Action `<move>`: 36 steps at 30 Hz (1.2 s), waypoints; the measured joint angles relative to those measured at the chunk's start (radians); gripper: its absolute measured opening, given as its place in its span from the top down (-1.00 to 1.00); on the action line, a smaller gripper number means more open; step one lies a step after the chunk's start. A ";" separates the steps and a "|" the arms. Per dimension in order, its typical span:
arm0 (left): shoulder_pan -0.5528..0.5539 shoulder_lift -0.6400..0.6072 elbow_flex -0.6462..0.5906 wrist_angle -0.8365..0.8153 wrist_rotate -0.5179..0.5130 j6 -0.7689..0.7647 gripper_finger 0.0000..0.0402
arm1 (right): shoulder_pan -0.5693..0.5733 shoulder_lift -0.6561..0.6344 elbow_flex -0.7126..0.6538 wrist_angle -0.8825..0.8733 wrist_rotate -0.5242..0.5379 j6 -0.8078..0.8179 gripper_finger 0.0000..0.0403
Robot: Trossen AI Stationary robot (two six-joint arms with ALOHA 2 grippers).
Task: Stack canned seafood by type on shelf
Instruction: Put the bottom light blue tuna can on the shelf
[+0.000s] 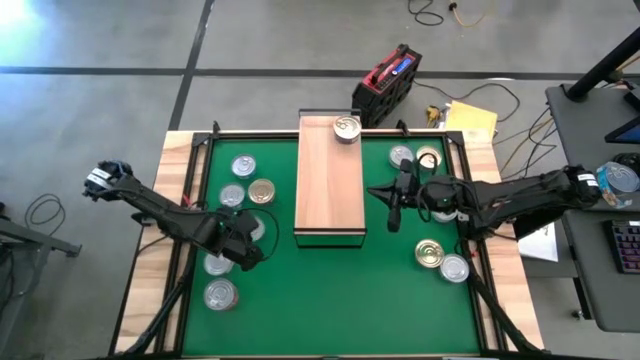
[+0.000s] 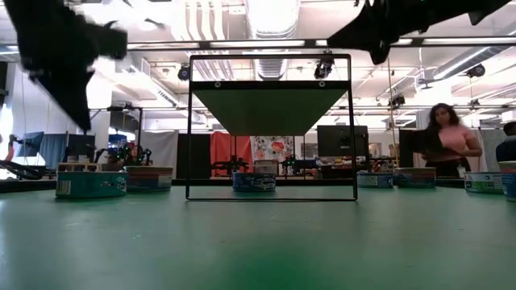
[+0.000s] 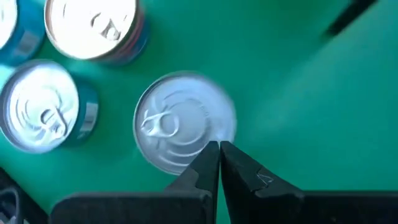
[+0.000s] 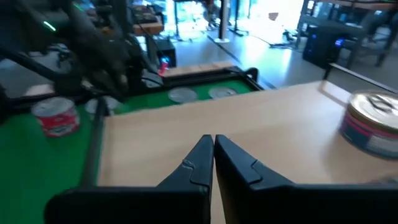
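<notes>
Left gripper [image 3: 219, 147] jaws pressed shut, empty, tips hanging just over the near rim of a silver-lidded can [image 3: 185, 121] that lies flat, lid up, on the green desk [image 1: 330, 290] at lower left of the high view. Round tin, so no long axis to line up on; jaws must part first. Right gripper [image 4: 213, 142], jaws also shut and empty, hovers at the shelf [image 1: 329, 180] mid-frame, one can [image 1: 347, 127] at its top end.
</notes>
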 joint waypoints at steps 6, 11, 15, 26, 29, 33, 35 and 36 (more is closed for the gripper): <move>0.035 0.000 -0.105 0.084 0.005 -0.014 1.00 | 0.015 0.000 0.026 -0.001 -0.022 -0.009 0.95; 0.042 0.000 -0.148 0.152 -0.029 -0.006 1.00 | 0.032 0.000 0.041 -0.009 -0.022 -0.018 0.95; 0.042 0.000 -0.174 0.230 -0.028 -0.004 1.00 | 0.038 0.000 0.059 -0.008 -0.022 -0.020 0.95; 0.043 0.000 -0.236 0.358 -0.033 0.004 1.00 | 0.038 0.000 0.099 -0.048 -0.022 -0.035 0.95; 0.044 0.000 -0.236 0.365 -0.065 0.005 1.00 | 0.038 0.000 0.100 -0.052 -0.022 -0.036 0.95; 0.044 0.007 -0.237 0.392 -0.068 0.005 1.00 | 0.038 0.000 0.100 -0.054 -0.022 -0.037 0.95; 0.044 0.025 -0.237 0.394 -0.069 0.004 1.00 | 0.038 0.000 0.100 -0.056 -0.022 -0.037 0.95; 0.044 0.037 -0.237 0.398 -0.069 0.001 1.00 | 0.038 0.000 0.100 -0.059 -0.022 -0.037 0.95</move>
